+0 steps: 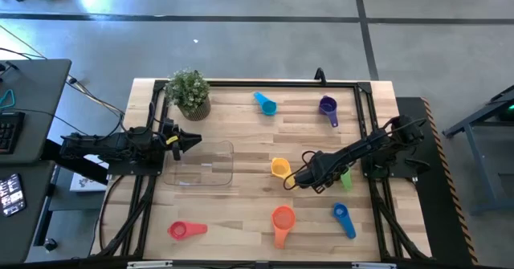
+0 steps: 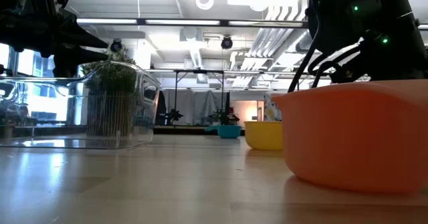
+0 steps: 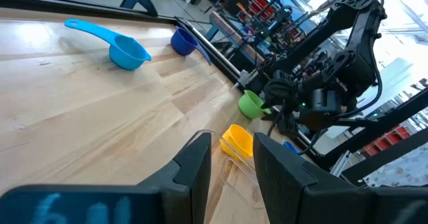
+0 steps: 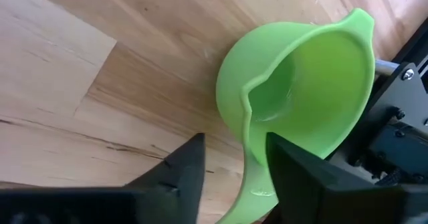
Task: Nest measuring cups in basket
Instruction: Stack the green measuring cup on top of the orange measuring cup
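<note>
Right gripper (image 4: 234, 158) jaws straddle the green cup (image 4: 301, 97) handle, not yet pinching; no writing legible.

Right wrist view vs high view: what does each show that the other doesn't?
Only the right wrist view: the green cup's handle lies between the right gripper's fingers, which have not yet closed on it. Only the high view: the whole table, the empty basket, the plant, six other cups, and the left gripper at the basket's left edge. Both show the green cup on the wood at the right gripper.
</note>
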